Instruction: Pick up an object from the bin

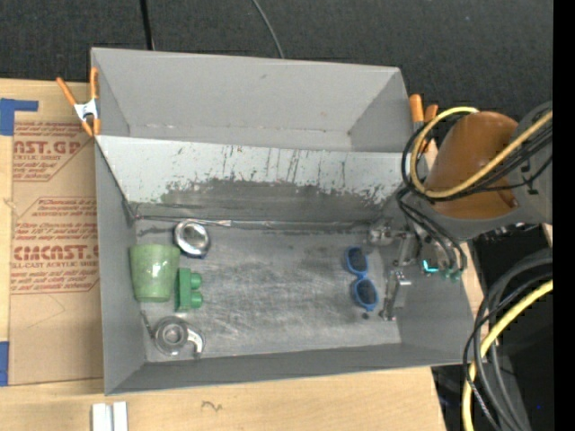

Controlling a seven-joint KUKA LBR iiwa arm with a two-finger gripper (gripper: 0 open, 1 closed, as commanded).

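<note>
A pair of small blue toy sunglasses [361,281] lies on the bin floor near the right wall. My gripper [386,275] hangs low just to the right of it, close beside the frames. Its two thin metal fingers [389,309] stand apart along the right wall, so it is open with nothing between them. The glasses lie to the left of the finger line, not inside it.
At the bin's left side lie a pale green cup [153,270], a dark green block [189,289] next to it, a shiny metal ring [190,237] above them and another shiny round piece [172,335] in the front left corner. The arm's orange cover and cables overhang the right rim.
</note>
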